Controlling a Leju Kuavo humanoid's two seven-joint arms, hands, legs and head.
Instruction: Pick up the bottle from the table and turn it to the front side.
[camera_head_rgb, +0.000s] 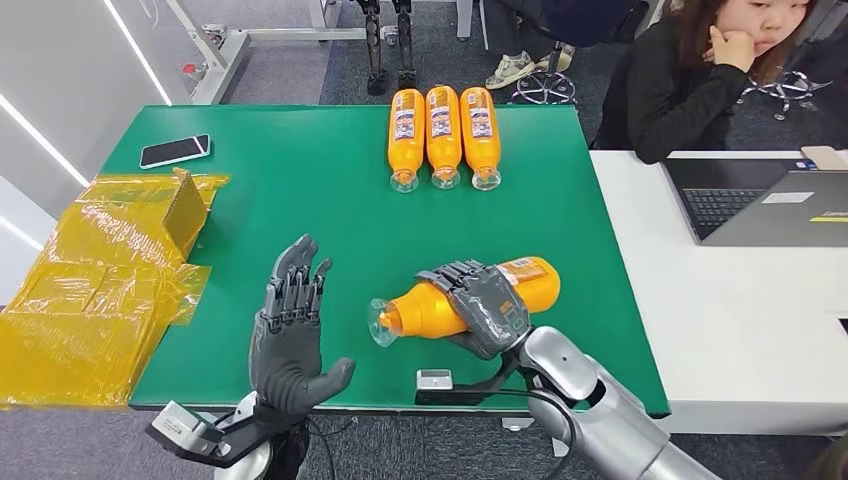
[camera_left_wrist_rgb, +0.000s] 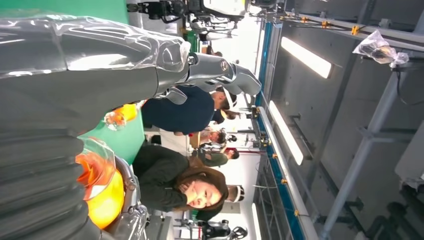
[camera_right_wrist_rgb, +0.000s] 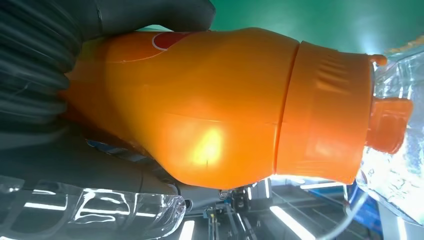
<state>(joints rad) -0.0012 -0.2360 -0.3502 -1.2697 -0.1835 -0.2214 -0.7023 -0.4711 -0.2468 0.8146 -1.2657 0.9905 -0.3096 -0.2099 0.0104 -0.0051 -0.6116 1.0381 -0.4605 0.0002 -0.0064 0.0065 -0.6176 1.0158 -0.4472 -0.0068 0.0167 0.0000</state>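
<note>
bottle: the orange bottle (camera_head_rgb: 440, 305) is in the right hand (camera_head_rgb: 478, 303), over the near part of the green table (camera_head_rgb: 300, 200), toward its right half; whether it clears the surface or rests on it cannot be told from the head view.
long axis: roughly level, running from about 9 o'clock (clear cap end, tipped slightly toward the robot) to 3 o'clock (base).
right hand: wrapped over the bottle's middle from the near side, fingers curled across the top, thumb underneath; the right wrist view shows the bottle (camera_right_wrist_rgb: 215, 107) pressed against the palm with the label mostly hidden.
left hand: the left hand (camera_head_rgb: 290, 330) stands at about 9 o'clock from the cap, apart from it, fingers spread and upright, palm toward the bottle, holding nothing.
nearer hand: right, already holding.
coming move (judgement): rolling the bottle about its long axis to bring the label up.
other bottles: three bottles (camera_head_rgb: 443, 135) lie side by side at 12 o'clock, well apart.
</note>
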